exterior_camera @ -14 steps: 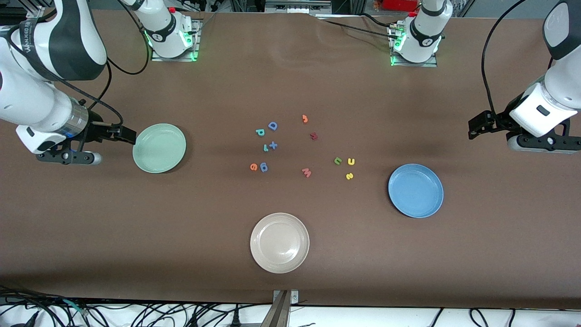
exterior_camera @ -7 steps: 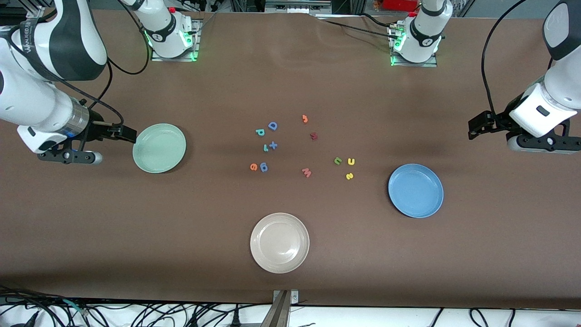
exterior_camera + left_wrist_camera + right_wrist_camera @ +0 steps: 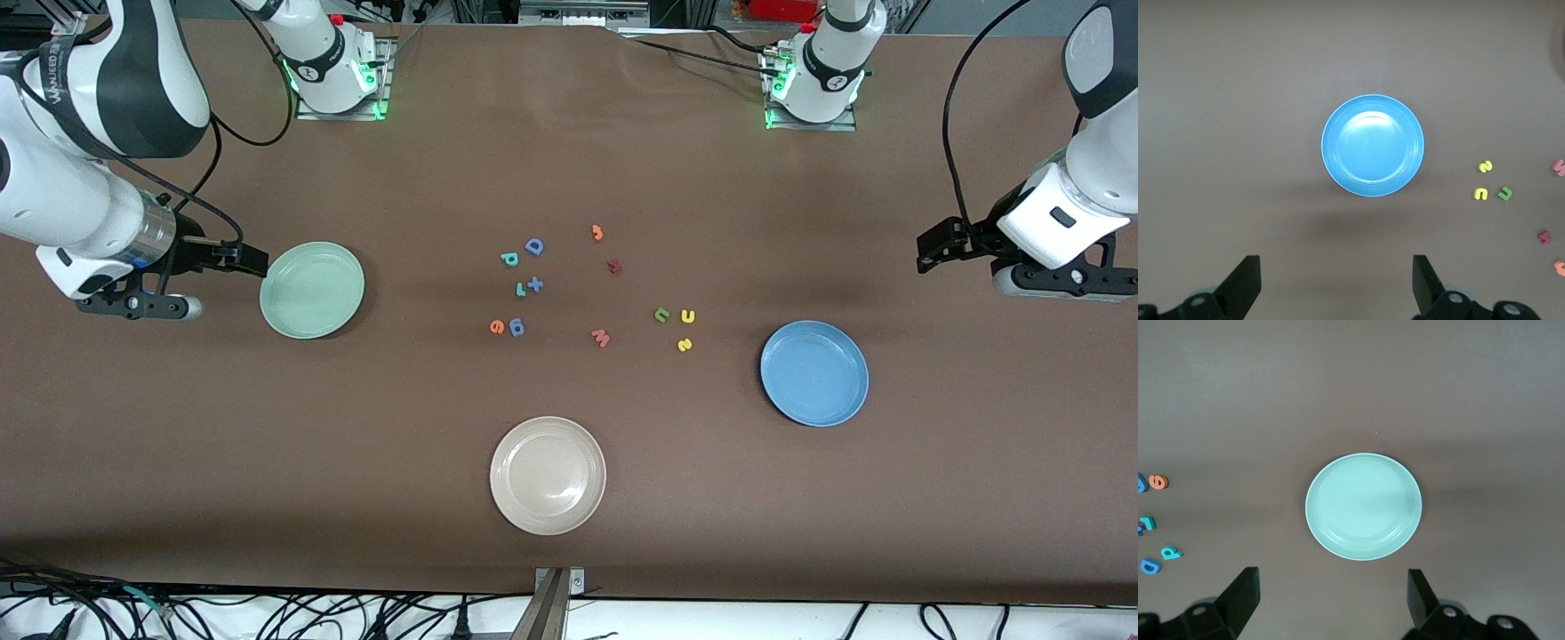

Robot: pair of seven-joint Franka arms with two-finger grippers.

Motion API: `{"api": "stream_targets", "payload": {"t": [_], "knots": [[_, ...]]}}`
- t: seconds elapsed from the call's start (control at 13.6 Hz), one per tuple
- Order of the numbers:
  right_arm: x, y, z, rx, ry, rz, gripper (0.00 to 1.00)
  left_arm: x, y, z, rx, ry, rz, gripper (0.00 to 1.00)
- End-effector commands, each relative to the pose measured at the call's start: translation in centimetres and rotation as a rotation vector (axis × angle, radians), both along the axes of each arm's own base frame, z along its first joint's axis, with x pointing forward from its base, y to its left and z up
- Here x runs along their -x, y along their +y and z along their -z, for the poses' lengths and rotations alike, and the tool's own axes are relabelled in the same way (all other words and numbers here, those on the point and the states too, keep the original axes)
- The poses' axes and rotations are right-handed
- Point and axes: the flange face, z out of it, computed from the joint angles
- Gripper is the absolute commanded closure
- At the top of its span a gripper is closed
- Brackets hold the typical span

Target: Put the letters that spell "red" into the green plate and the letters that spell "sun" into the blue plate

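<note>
Six task letters lie loose on the brown table (image 3: 569, 533), none yet in a plate, so sorting has not begun by the look of it. Orange e (image 3: 497, 327), thin teal r (image 3: 520, 290) and teal d-shaped piece (image 3: 509, 260) sit in the cluster toward the right arm's end; yellow s (image 3: 685, 345), yellow u (image 3: 687, 316) and green n (image 3: 661, 315) group nearer the blue plate (image 3: 814, 373). That split probably gives each arm its own word.

Each letter lies flat, and the r's long axis runs roughly toward the front camera.

Right gripper (image 3: 1331, 597) hangs over bare table beside the green plate (image 3: 312, 290), jaws spread and empty. Left gripper (image 3: 1336, 283) hangs near the blue plate at the left arm's end, jaws spread and empty, apparently waiting.

Distractors include a blue capital D (image 3: 534, 246), a red w (image 3: 601, 338) and a beige-white plate (image 3: 548, 476).
</note>
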Motion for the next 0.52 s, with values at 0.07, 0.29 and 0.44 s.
{"api": "stream_targets", "payload": {"t": [0.07,0.29,0.44], "knots": [[0.25,-0.07,-0.18,0.004,0.005,0.01,0.02,-0.32,0.17,-0.38,0.021,0.003,0.018,0.0],[0.29,0.11,-0.17,0.008,0.006,0.034,0.02,-0.34,0.44,-0.45,0.021,0.001,0.014,0.0],[0.31,0.11,-0.16,0.008,0.007,0.034,0.02,-0.38,0.44,-0.36,0.021,0.003,0.014,0.0]]}}
